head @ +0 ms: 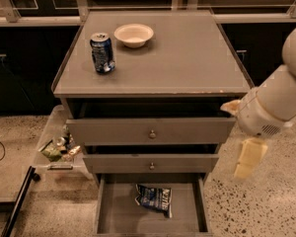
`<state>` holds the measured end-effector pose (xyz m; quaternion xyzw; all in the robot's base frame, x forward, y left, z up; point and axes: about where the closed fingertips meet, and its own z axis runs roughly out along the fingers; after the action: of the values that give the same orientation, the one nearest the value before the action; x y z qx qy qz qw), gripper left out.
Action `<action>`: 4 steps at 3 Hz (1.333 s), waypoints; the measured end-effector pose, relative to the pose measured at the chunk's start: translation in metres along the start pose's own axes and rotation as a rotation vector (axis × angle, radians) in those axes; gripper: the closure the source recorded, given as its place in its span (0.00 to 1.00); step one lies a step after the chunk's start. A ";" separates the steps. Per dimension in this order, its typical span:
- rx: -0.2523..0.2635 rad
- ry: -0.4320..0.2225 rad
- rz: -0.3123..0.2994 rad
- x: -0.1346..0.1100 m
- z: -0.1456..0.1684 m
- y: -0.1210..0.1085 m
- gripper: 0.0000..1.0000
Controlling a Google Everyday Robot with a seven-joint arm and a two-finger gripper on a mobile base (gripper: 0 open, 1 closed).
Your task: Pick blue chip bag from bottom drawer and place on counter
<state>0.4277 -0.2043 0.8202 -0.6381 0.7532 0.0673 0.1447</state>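
Observation:
The blue chip bag (154, 198) lies crumpled on the floor of the open bottom drawer (113, 216), near its back middle. The counter (187, 58) is the flat grey-brown cabinet top above the three drawers. My gripper (247, 159) hangs from the white arm (281, 100) at the right of the cabinet, level with the middle drawer. It is above and to the right of the bag, outside the drawer, and holds nothing that I can see.
A blue soda can (102, 53) and a white bowl (133, 35) stand on the counter's back left. The top drawer (151, 131) and middle drawer (151, 163) are pulled partly out. A clear bin with clutter (56, 149) sits on the floor at the left.

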 end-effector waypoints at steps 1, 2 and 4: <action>0.024 -0.053 -0.054 0.022 0.052 0.007 0.00; 0.063 -0.108 -0.090 0.044 0.096 -0.003 0.00; 0.079 -0.100 -0.070 0.051 0.116 -0.001 0.00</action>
<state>0.4371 -0.2196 0.6945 -0.6537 0.7243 0.0643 0.2097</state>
